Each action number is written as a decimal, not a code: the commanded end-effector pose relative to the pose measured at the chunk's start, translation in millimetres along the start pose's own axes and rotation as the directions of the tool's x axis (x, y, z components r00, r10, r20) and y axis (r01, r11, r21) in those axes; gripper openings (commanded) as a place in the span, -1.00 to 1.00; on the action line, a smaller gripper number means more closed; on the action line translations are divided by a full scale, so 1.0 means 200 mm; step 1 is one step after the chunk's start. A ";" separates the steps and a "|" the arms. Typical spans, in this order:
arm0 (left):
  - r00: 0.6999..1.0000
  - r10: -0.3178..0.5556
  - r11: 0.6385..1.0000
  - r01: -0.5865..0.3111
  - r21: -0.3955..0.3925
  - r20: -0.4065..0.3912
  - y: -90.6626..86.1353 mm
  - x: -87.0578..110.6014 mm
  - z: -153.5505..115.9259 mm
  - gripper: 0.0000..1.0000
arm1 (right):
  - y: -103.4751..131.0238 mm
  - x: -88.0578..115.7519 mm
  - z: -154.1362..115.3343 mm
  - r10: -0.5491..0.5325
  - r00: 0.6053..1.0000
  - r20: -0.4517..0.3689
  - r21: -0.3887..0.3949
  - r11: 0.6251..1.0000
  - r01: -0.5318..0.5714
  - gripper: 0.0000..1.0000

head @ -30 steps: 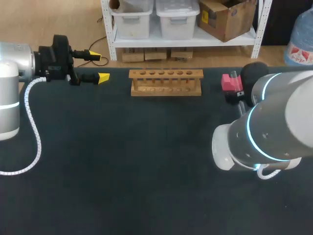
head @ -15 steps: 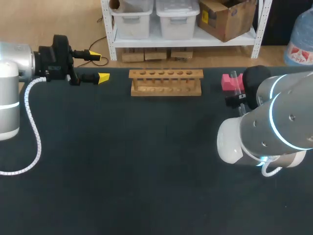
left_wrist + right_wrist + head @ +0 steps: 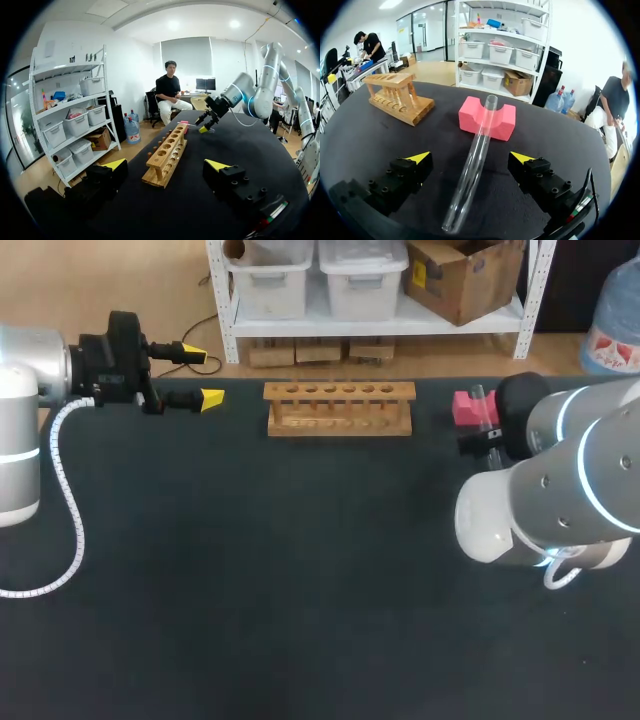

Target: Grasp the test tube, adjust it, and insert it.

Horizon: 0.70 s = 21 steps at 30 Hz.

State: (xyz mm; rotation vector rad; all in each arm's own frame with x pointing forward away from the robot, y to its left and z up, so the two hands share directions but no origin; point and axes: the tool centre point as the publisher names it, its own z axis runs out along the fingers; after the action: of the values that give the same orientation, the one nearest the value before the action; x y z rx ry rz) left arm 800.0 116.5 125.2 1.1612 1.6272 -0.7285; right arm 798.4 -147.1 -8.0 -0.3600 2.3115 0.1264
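On the dark table (image 3: 300, 570) there is one test tube (image 3: 480, 135), one pink foam block (image 3: 487, 119) and one wooden rack (image 3: 339, 408). The rack stands near the far edge of the table, about in the middle, and its top board has six holes in one row.

The test tube is clear glass. It lies at the right side of the table, tilted. Its open mouth rests in the groove on top of the pink block, and its closed round end is down on the table, nearer to the right gripper (image 3: 470, 157). In the head view the block is well apart from the rack, to the right of it, and the right arm covers only a part of the tube.

The right gripper is low over the table. Its jaws are wide open, and one yellow tip stands on each side of the tube. Neither finger touches the glass, so these jaws have hold of nothing.

The left gripper (image 3: 203, 377) is at the far left corner of the table and points along the far edge toward the rack. Its jaws are wide open too and hold nothing. In the left wrist view the rack is ahead of these jaws, and the right gripper, the tube and the pink block are beyond the far end of the rack.
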 end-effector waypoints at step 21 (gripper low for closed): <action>1.000 0.004 1.000 -0.004 -0.004 0.007 0.00 0.01 0.00 1.00 | -0.04 0.06 0.04 0.039 0.999 -0.026 -0.054 0.998 -0.040 0.17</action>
State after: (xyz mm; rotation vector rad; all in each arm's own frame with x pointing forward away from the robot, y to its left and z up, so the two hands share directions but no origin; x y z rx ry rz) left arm 800.0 116.5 125.2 1.1611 1.6272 -0.7285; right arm 798.1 -153.5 -21.9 -0.3396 2.3439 0.1907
